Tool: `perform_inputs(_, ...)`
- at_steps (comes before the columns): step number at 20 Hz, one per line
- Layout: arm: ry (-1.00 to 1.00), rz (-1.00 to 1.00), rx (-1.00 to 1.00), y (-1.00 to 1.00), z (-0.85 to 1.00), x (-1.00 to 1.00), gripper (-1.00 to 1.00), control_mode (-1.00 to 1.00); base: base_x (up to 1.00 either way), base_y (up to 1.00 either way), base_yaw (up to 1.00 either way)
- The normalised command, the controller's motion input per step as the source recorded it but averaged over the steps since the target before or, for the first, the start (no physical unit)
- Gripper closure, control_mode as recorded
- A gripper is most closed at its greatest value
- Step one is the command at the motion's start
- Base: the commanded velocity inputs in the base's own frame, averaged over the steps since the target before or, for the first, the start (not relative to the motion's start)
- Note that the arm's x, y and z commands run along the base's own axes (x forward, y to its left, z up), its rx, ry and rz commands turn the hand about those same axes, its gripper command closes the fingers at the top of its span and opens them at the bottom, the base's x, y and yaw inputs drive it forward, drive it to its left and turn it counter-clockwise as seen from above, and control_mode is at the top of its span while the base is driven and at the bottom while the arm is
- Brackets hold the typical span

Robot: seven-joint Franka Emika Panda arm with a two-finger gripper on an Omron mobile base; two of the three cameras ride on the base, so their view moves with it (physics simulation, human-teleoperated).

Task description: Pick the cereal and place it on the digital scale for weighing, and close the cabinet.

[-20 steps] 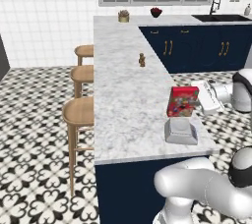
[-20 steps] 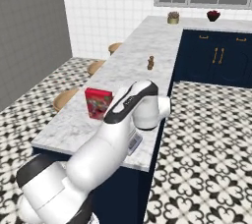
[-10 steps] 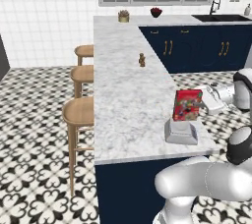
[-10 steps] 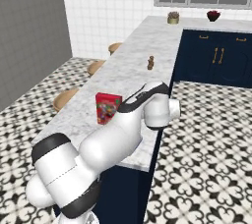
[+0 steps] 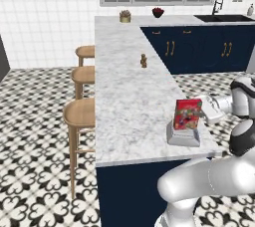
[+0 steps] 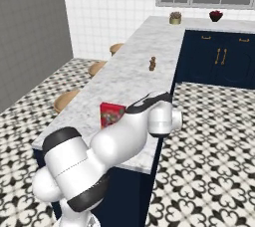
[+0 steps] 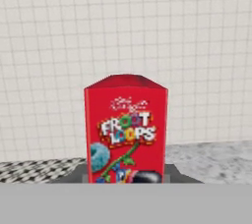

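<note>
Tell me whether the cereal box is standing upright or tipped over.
Upright. The cereal is held bottom edge down over the digital scale, with its printed front vertical in the hand view.

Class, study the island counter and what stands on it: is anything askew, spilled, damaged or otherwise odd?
Nothing is spilled or damaged. The cereal stands upright over the digital scale near the counter's front corner, with the gripper shut on it. That is simply mid-placement. The small brown figure farther along stands upright too.
</note>
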Motion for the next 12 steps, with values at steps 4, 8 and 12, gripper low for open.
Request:
perform_inputs(4,0.0,0.0,0.0,-0.16,-0.28,0.12,1.0,-1.0,0.0,0.0,0.0)
perform_inputs(8,0.0,0.0,0.0,-0.22,-0.15,0.06,1.0,-1.0,0.0,0.0,0.0)
perform_inputs(12,-0.19,0.0,0.0,0.0,-0.14,0.11,1.0,-1.0,0.0,0.0,0.0)
